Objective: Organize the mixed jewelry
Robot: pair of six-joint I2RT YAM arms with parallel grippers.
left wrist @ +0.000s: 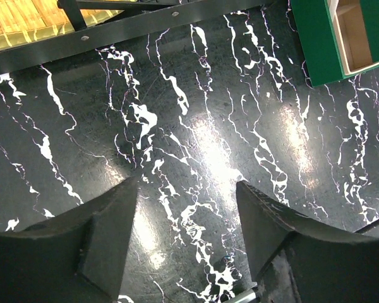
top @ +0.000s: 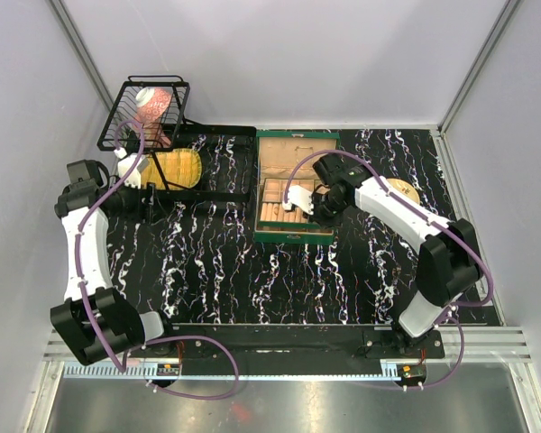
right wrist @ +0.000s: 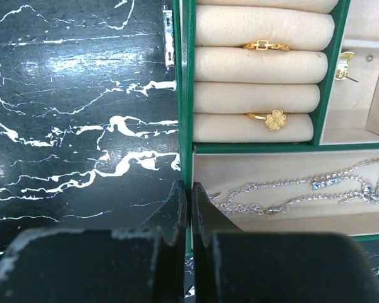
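Green box [right wrist: 187,76] walls fill my right wrist view, and my right claw [right wrist: 189,189] hangs just over the right side of the box, with its two fingers pressed flat together and nothing visible between them. Below its tips lies the long beige compartment, where a silver chain [right wrist: 303,189] sprawls in loose loops along the floor. Beyond that compartment is the block of cream rolls [right wrist: 259,98]. A gold link ring [right wrist: 265,45] is tucked into one slot between the rolls, and a gold flower ring [right wrist: 275,119] sits in a slot nearer to me. To the right of the rolls, a gold earring [right wrist: 344,66] rests in a small side compartment against its green wall.

My left claw [left wrist: 188,184] is well apart from the box, out over the black, white-veined surface [top: 216,262]. Its fingers stand wide and only bare surface shows in the gap. A black frame [left wrist: 114,28] crosses the far edge of that view, and a corner of the box shows at upper right.

From above, a tan plate [top: 404,191] peeks out from behind my right arm, and a wire basket [top: 144,108] sits tilted at the far left.
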